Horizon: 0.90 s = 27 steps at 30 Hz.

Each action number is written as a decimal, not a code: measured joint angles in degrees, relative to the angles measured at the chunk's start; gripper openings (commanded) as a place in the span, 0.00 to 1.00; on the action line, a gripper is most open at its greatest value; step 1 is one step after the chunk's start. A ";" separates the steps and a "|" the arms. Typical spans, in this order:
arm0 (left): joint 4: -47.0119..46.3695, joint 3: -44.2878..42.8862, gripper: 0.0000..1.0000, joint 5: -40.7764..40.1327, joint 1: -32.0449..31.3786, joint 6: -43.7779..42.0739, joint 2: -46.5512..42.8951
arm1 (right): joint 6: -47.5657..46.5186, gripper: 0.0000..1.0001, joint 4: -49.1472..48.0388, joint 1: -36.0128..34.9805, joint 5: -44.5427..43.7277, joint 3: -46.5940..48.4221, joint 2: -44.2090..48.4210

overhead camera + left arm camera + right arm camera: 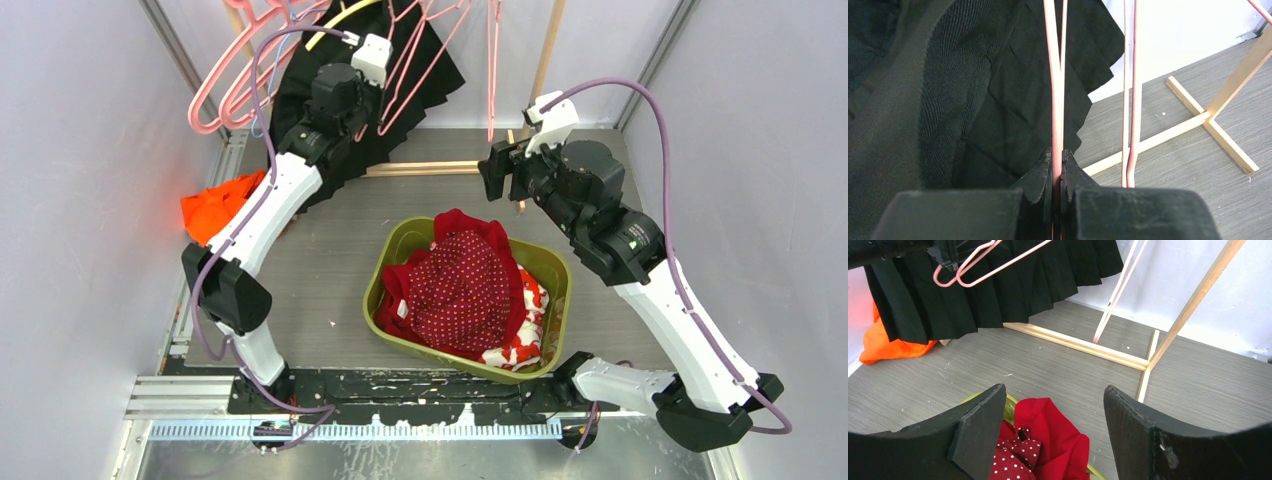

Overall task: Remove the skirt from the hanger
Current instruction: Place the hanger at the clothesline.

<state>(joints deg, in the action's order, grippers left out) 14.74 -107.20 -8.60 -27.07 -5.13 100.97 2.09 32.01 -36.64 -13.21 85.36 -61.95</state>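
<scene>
The black pleated skirt (425, 60) hung at the back left of the wooden rack (1073, 342), its hem near the grey tabletop (330, 250). A thin pink wire hanger (1054, 100) ran down just beside the skirt. The left hand (1058, 165) reached up high and was pinched tight on that wire. The right hand (1053, 395) was wide and held nothing. It hung over the green plastic basket (385, 260) of red dotted clothes (460, 280). An orange cloth (215, 205) lay at the left.
</scene>
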 measured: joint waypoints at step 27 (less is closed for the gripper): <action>-14.73 3.87 0.00 -0.79 -0.17 -0.15 2.97 | 0.04 0.76 0.20 0.00 0.07 0.57 -2.93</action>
<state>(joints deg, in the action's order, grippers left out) 0.01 -103.33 -9.39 -27.24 -5.28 103.94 2.13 32.21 -36.64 -13.15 85.93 -64.88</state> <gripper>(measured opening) 0.033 0.762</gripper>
